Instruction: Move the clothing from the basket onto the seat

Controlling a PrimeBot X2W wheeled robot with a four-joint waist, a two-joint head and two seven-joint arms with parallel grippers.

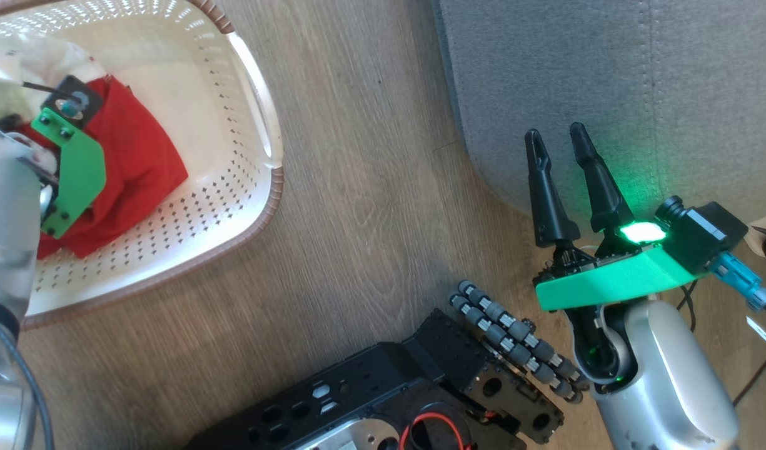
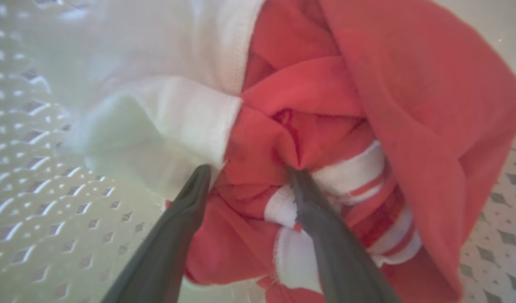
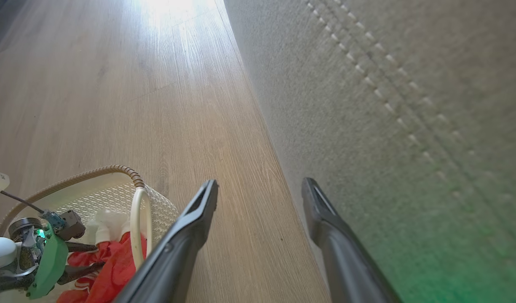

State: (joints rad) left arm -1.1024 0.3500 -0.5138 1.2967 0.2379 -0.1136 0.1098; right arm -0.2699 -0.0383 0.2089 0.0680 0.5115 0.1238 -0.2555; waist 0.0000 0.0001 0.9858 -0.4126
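We see bright red clothing (image 2: 409,105) with white stripe trim, and a white cloth (image 2: 177,118) beside it. The basket (image 1: 232,206) is cream, patterned with diamond perforations, its rim brown and braided. The seat (image 1: 608,75) is grey with a pale dotted seam. The floor (image 1: 370,206) is light brown wood grain. The right gripper (image 1: 554,129) is black on a green mount (image 1: 608,284).

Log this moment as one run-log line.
stage: grasp pending | left end effector: open, fingertips just above clothing in basket | right end effector: open, empty, at seat edge | seat: visible part bare
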